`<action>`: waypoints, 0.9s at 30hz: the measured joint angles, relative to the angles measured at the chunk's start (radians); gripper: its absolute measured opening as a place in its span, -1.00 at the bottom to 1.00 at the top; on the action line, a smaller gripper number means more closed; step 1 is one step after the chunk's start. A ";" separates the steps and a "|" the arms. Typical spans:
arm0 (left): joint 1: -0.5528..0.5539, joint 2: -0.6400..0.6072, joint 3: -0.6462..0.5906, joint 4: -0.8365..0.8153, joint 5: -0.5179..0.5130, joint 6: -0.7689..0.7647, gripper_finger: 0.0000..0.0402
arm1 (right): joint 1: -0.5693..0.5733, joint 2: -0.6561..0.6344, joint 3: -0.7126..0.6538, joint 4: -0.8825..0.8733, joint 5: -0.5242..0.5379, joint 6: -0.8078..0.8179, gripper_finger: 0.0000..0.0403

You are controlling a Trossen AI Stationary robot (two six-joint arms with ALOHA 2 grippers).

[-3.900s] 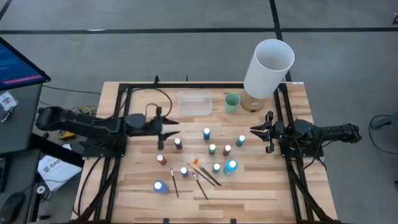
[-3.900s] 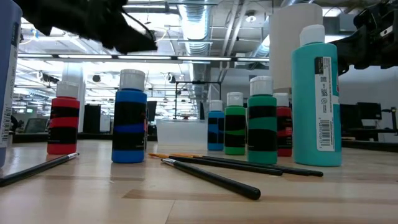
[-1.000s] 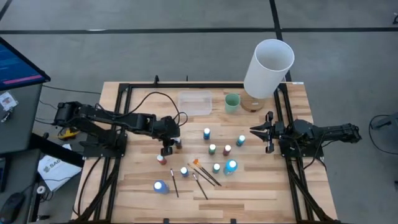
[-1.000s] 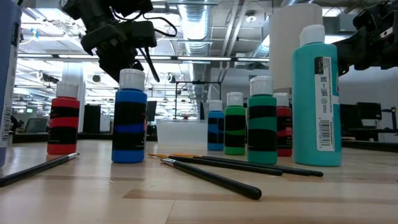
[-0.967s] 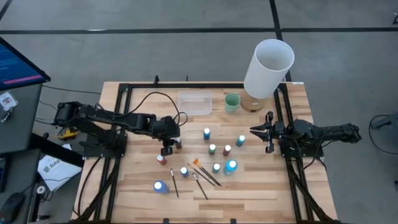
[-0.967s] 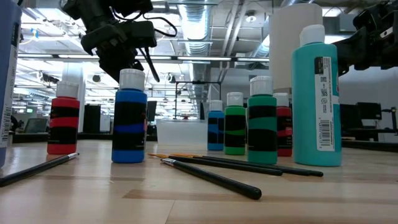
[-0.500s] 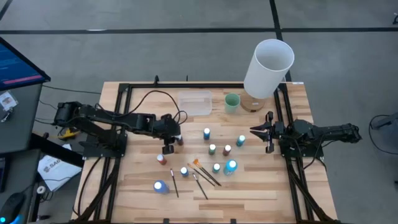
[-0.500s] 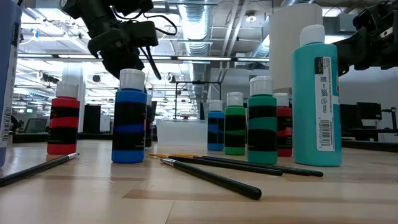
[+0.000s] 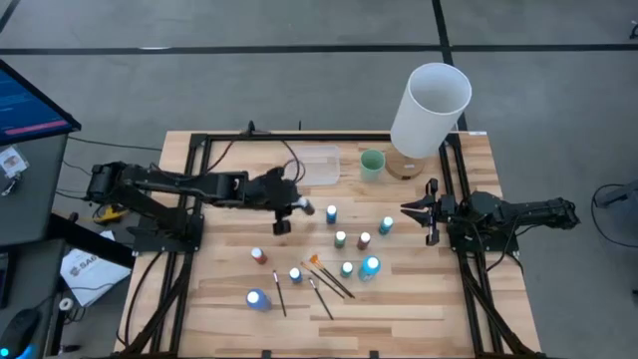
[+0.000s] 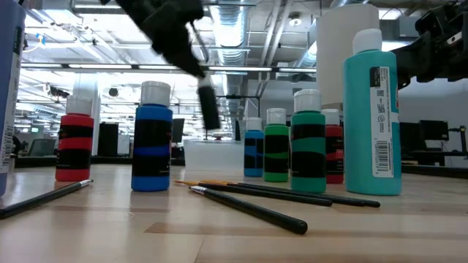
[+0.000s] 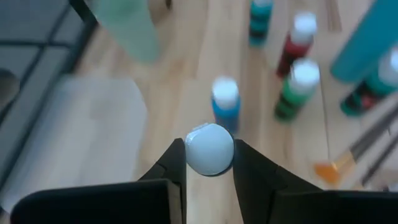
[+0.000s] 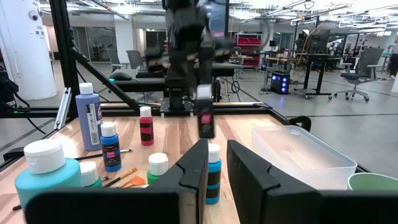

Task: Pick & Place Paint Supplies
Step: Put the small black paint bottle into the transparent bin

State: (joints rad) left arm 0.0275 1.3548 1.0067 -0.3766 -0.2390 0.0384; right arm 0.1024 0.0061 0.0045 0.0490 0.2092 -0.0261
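Observation:
My left gripper (image 9: 300, 207) is shut on a small dark paint bottle (image 10: 209, 108) with a pale cap and hangs in the air between the clear tub (image 9: 313, 165) and the standing bottles. The right wrist view shows that bottle (image 12: 205, 121) aloft too. On the table stand a blue bottle (image 9: 331, 213), a green one (image 9: 340, 239), red ones (image 9: 364, 240) (image 9: 258, 255), a teal one (image 9: 386, 225) and a larger teal one (image 9: 370, 265). Dark brushes (image 9: 327, 282) and an orange one (image 9: 313, 261) lie flat. My right gripper (image 9: 406, 210) waits at the table's right side, open by a narrow gap. My left gripper pinches the bottle at its pale cap (image 11: 209, 149), one finger (image 11: 177, 163) on each side of it. The fingers come from above, slanting down. The bottle hangs below them, slightly tilted and lifted clear of the table.
A pale green cup (image 9: 372, 164) and a tall white cylinder (image 9: 431, 108) stand at the far right. A larger blue bottle (image 9: 257, 298) stands near the front edge. Black frame rails (image 9: 199, 140) run along the table's left, far and right sides.
My left gripper hung above the dark bottle among the left-hand bottles. It has since shifted slightly toward the table's right and far edge, toward the clear tub. The dark bottle has gone with it and is lifted clear of the table.

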 joint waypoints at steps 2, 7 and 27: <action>0.024 0.000 0.034 -0.001 0.000 0.028 -0.66 | 0.000 0.000 0.000 0.000 0.000 0.000 -0.73; 0.120 0.000 0.087 -0.002 -0.016 0.063 -0.66 | 0.000 0.000 0.000 0.000 0.000 0.000 -0.73; 0.518 0.133 0.093 0.022 0.126 0.120 -0.65 | 0.000 0.000 0.000 0.000 0.000 0.000 -0.73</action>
State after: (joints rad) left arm 0.5455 1.4883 1.0996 -0.3544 -0.1127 0.1586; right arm 0.1025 0.0062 0.0048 0.0490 0.2096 -0.0261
